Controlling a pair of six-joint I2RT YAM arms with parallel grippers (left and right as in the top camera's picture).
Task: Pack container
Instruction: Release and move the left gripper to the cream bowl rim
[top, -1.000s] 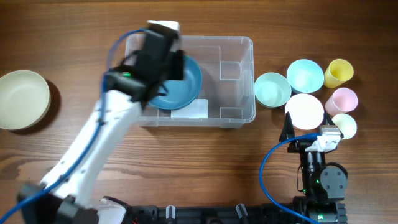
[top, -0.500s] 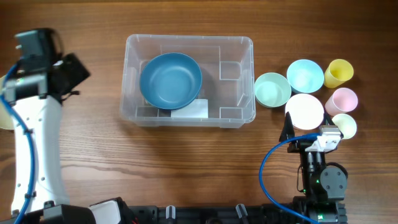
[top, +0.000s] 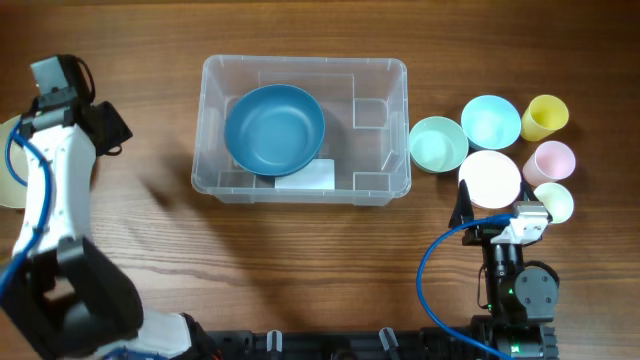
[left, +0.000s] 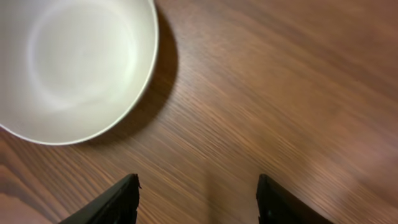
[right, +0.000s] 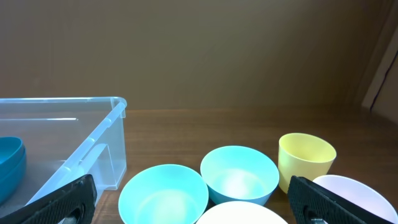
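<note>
Fingers (left: 121, 202) of my left gripper (left: 198, 193) stand apart with nothing but bare table (top: 300, 260) between them. They hang over the wood just beside the cream bowl (left: 74, 62) at the far left. I read that as a line-up for the next pick: one finger would have to go inside the rim and one outside, and for now the bowl lies off to the upper left of the wrist view, not between the tips. The container (top: 300, 62) lies in the middle of the table, open side up, well apart from that bowl. A blue bowl (top: 275, 128) sits in its left half, overlapping the white label (top: 305, 178) on the base. Seated to one side like that, it leaves the right half free, which I judge is room for the smaller pieces. My right gripper (right: 193, 199) sits well above the table at the near right, fingers spread wide and empty. It faces the cluster to the right of the container: a mint bowl (top: 437, 143) just beside the container's end wall, a light blue bowl (top: 490, 120), a yellow cup (top: 546, 116), a pink cup (top: 551, 160) and a pale bowl (top: 489, 178) nearest the arm. Grouped within that arm's reach, they look like its share of the packing, with the far-left bowl falling to the left arm.
</note>
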